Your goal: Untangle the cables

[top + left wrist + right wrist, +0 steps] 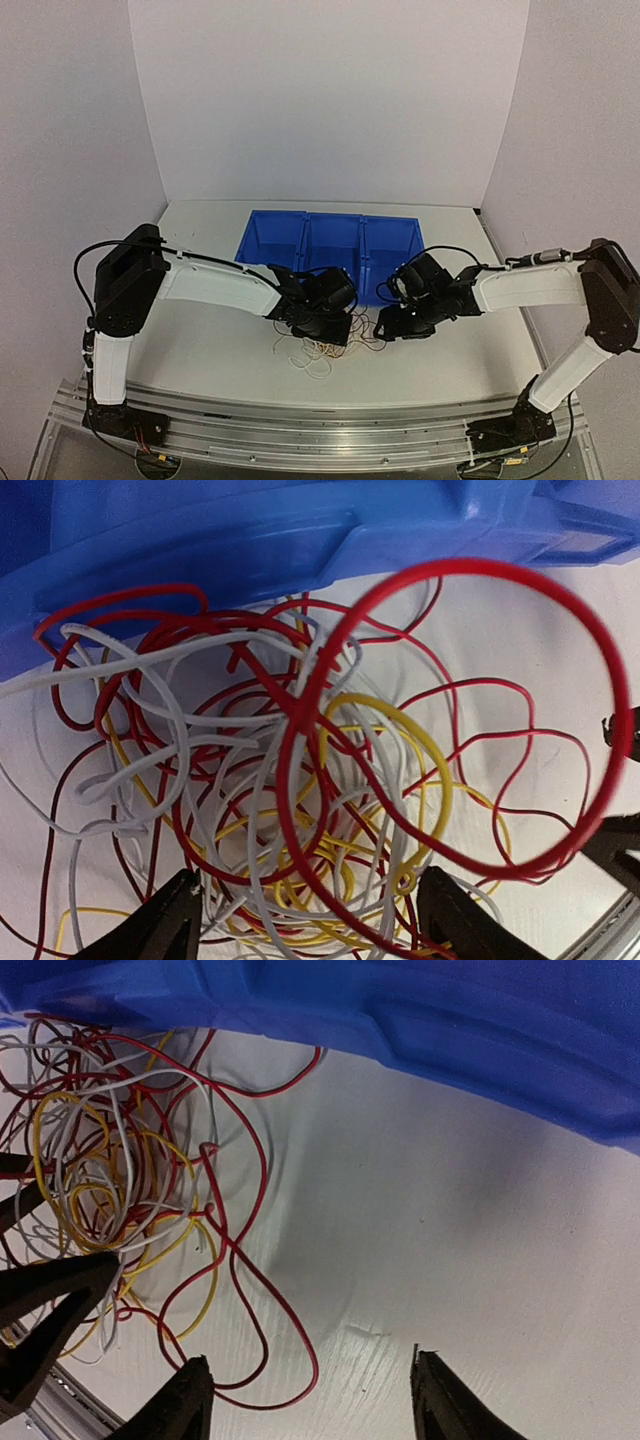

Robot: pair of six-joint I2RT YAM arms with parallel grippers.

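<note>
Left gripper [308,882] stands with jaws apart, straddling the cables [300,720], a tangle of white, yellow and red wire lying on the table [450,1220] just beside the front wall of the blue bin [250,530]. No closed grip is visible. Right gripper [310,1362] is also spread, over bare table beside the tangle, holding nothing.
</note>
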